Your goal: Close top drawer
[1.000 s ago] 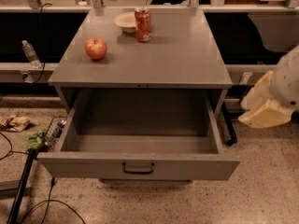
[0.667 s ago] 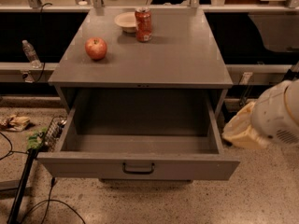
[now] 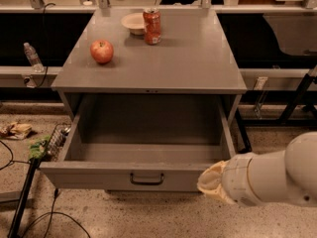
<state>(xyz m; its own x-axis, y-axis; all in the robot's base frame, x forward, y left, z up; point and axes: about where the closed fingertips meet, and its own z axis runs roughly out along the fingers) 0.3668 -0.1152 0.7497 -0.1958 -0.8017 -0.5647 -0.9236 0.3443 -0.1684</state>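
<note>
The top drawer [image 3: 99,175] of the grey cabinet is pulled far out toward me, and its inside shows empty. Its flat front faces me with a dark bail handle [image 3: 146,179] at the centre. My gripper [image 3: 212,183] comes in from the lower right on a thick white arm [image 3: 277,175]. Its cream-coloured end sits right at the right end of the drawer front, at about the front's height. I cannot tell whether it touches the front.
On the cabinet top [image 3: 188,58] sit a red apple [image 3: 101,51], a red can [image 3: 152,26] and a small white bowl [image 3: 132,22]. A plastic bottle [image 3: 32,57] stands on the left ledge. Cables, a green cloth [image 3: 37,148] and rubbish lie on the floor at left.
The arm has swung down and left from beside the cabinet's right side to the right end of the drawer front. The drawer has not visibly moved.
</note>
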